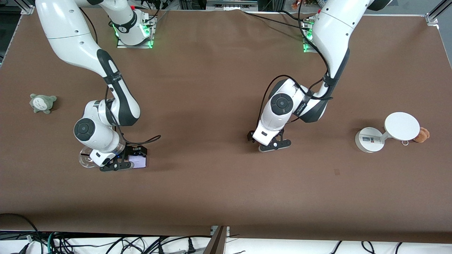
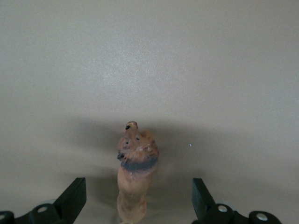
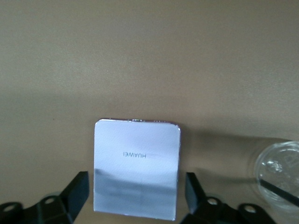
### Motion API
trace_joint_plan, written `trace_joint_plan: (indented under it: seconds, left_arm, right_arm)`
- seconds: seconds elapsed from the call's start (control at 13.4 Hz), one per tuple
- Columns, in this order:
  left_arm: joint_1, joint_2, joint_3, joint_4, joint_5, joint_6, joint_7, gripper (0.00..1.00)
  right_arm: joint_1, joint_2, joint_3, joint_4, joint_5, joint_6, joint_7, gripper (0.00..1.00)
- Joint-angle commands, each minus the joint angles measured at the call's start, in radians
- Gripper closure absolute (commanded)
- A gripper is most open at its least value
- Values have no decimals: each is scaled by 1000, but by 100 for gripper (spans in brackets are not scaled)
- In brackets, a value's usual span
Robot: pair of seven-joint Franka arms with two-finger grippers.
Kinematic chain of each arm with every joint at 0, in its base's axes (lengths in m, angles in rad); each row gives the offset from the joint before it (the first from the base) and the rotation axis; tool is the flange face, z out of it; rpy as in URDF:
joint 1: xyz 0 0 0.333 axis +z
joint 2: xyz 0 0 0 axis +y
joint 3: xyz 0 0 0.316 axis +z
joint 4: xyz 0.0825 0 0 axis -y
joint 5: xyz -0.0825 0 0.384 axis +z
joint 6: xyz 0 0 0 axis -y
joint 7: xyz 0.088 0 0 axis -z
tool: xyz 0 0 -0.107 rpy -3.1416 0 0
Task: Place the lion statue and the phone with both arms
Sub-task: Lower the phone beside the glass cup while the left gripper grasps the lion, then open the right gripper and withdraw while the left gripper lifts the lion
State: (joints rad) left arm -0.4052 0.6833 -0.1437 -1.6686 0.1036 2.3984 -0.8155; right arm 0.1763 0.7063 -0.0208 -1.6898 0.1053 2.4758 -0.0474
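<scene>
Random stuff on the brown table (image 1: 219,70): a little grey-green plush toy (image 1: 42,103) sits out at the right arm's end. Over at the left arm's end there's a white round-based stand (image 1: 386,132) with a brown plush (image 1: 421,134) touching it. A clear plastic lid (image 3: 279,171) lies just beside the right arm's wrist.
</scene>
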Motion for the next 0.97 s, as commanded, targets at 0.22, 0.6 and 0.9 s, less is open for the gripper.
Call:
trace_joint_plan:
  seconds: [0.22,0.6,0.9]
  left_arm:
    - [-15,10,16,9,48,39,-24,0]
    - [-14,38,21,12,85,82,-25,12]
    - [-12,36,21,10,85,79,-53,65]
  right_arm:
    - [26,-57,-4,33,-22,-133,50,1]
    - [29,-215,1,39,-53,-297,130,0]
    - [29,-408,-1,44,-52,-521,216,0]
